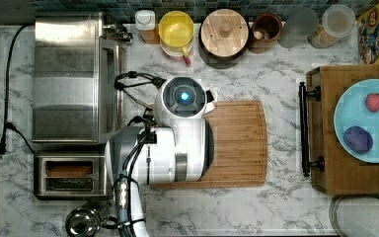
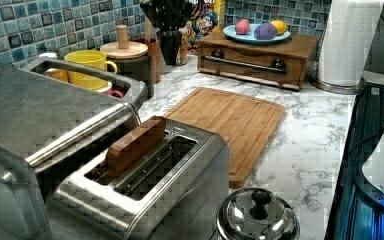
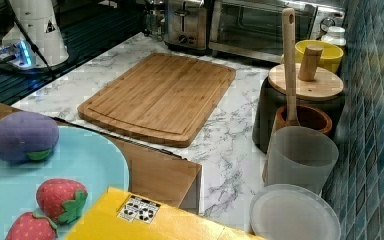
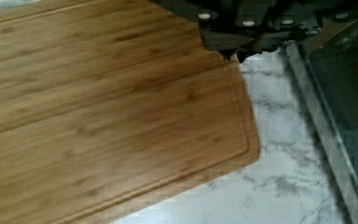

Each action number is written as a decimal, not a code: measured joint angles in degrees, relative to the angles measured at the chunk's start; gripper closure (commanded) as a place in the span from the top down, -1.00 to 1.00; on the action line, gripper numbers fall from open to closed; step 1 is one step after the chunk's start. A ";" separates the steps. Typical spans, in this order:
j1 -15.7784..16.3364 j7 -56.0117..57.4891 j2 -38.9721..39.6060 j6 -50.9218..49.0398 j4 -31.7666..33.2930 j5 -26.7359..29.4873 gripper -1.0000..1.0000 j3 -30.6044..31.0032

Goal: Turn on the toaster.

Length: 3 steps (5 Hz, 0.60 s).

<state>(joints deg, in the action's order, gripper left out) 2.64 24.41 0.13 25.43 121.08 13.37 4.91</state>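
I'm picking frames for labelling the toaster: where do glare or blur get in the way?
Left view: the toaster is close and soft, its steel streaked with reflections. Top view: the toaster oven shows bright glare bands. Right view: the toaster is distant but evenly lit. Wrist view: the cutting board looks slightly smeared.

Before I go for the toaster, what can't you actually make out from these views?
- Gripper: the wrist view's edge cuts it off; open or shut unclear.
- Toaster: its lever side is covered by the arm in the top view, and turned away from the camera in the left view.
- Toaster controls: too small in the right view.
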 measured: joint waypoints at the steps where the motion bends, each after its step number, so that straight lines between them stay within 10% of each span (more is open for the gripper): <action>1: 0.93 0.64 -2.95 -0.49 4.59 1.80 -1.00 1.02; 3: 2.34 6.76 -12.87 -1.50 12.98 3.55 -1.00 1.55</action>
<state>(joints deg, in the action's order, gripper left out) 4.99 31.17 -12.74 23.93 134.06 16.91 6.46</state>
